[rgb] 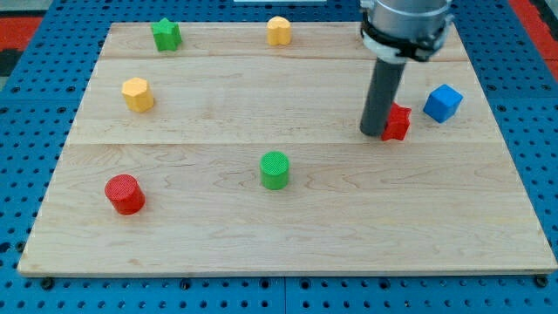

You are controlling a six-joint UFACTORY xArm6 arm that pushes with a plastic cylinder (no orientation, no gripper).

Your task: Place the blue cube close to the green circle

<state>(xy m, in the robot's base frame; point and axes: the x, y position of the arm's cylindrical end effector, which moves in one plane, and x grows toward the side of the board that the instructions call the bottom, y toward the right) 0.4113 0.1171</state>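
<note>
The blue cube (443,102) sits near the right edge of the wooden board. The green circle (275,169), a short green cylinder, stands near the board's middle, far to the left of the cube and lower in the view. My tip (374,133) rests on the board just left of a red block (397,121) and touches or nearly touches it. The red block lies between my tip and the blue cube, with a small gap to the cube.
A green star block (166,35) and a yellow block (278,30) lie along the top edge. A yellow hexagon block (138,93) is at the left. A red cylinder (125,194) is at the lower left. The wooden board (288,235) lies on a blue pegboard.
</note>
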